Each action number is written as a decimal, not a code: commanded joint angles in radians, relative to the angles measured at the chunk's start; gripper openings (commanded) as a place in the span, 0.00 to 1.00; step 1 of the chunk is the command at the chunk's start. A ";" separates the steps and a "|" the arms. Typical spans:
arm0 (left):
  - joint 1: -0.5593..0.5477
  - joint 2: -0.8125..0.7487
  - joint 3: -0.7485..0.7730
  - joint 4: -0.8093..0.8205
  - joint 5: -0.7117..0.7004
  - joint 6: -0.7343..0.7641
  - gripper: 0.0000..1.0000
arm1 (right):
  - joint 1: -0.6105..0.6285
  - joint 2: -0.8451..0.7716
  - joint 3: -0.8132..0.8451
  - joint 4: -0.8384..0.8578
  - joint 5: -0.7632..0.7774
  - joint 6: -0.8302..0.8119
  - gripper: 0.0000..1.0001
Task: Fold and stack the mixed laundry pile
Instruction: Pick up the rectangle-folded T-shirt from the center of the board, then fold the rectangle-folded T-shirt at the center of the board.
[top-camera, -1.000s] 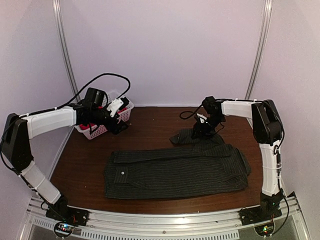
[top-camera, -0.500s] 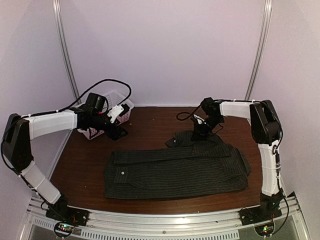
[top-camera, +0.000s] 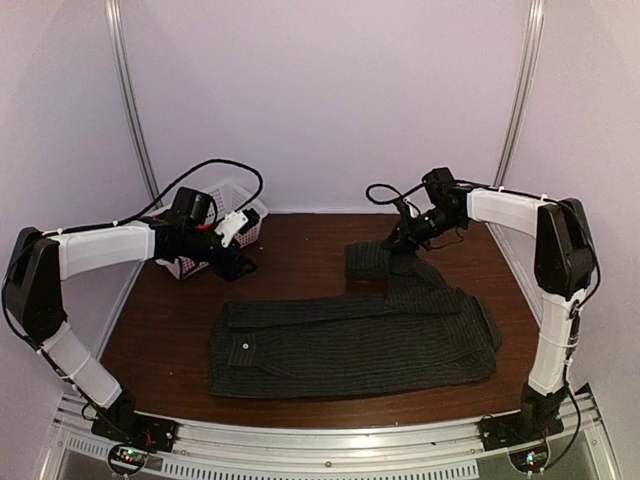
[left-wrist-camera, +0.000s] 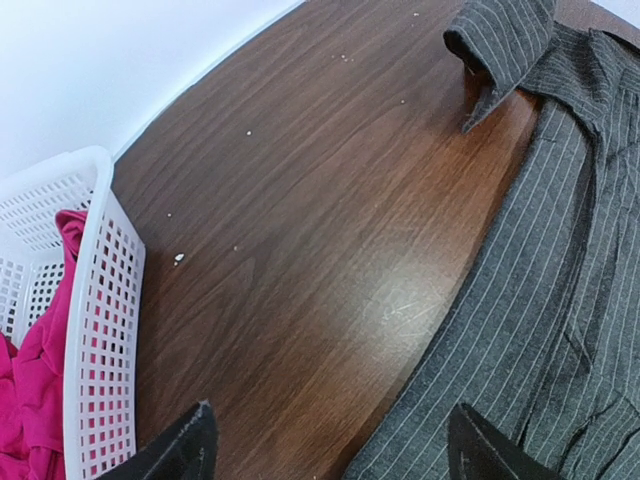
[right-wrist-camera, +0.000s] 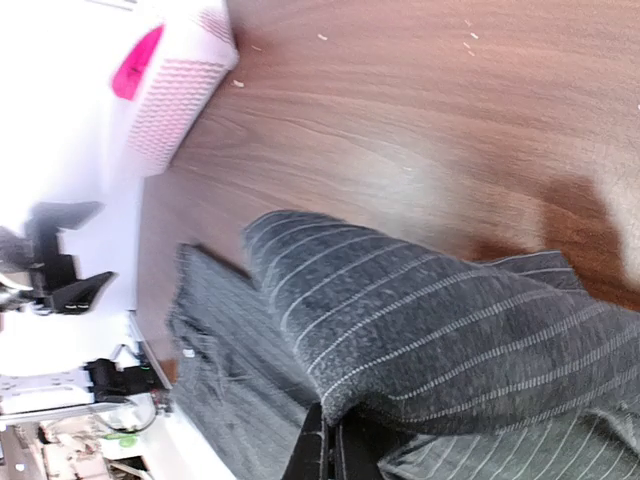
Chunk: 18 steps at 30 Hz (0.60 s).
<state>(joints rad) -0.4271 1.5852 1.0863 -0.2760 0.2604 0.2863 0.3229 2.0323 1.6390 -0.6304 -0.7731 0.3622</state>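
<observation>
The dark pinstriped shirt (top-camera: 350, 340) lies spread across the middle of the brown table. One part of it, at the back right, is pulled up off the wood. My right gripper (top-camera: 405, 238) is shut on that raised fold; in the right wrist view the striped cloth (right-wrist-camera: 440, 330) drapes over the closed fingertips (right-wrist-camera: 335, 450). My left gripper (top-camera: 238, 268) hangs open over bare wood beside the shirt's edge (left-wrist-camera: 540, 300), its fingers (left-wrist-camera: 190, 450) wide apart with nothing between them. The red-pink T-shirt (left-wrist-camera: 30, 370) sits inside the white basket.
The white lattice basket (top-camera: 245, 210) stands at the back left, against the wall and just behind my left gripper. Its wall (left-wrist-camera: 100, 330) fills the left wrist view's left side. White walls and metal posts close in the table on three sides.
My right gripper has shut on the shirt's back-right part and lifted it up and back. My left gripper has hardly moved beside the basket, staying open.
</observation>
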 joint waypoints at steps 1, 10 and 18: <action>-0.050 -0.026 0.011 0.119 0.044 -0.032 0.82 | -0.015 -0.093 -0.123 0.170 -0.159 0.184 0.00; -0.223 0.193 0.123 0.408 0.143 -0.126 0.84 | -0.016 -0.196 -0.294 0.429 -0.246 0.392 0.00; -0.330 0.379 0.220 0.559 0.169 -0.157 0.98 | -0.016 -0.275 -0.376 0.552 -0.331 0.478 0.00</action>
<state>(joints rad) -0.7181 1.9137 1.2476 0.1444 0.3943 0.1429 0.3061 1.8294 1.2922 -0.1921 -1.0363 0.7784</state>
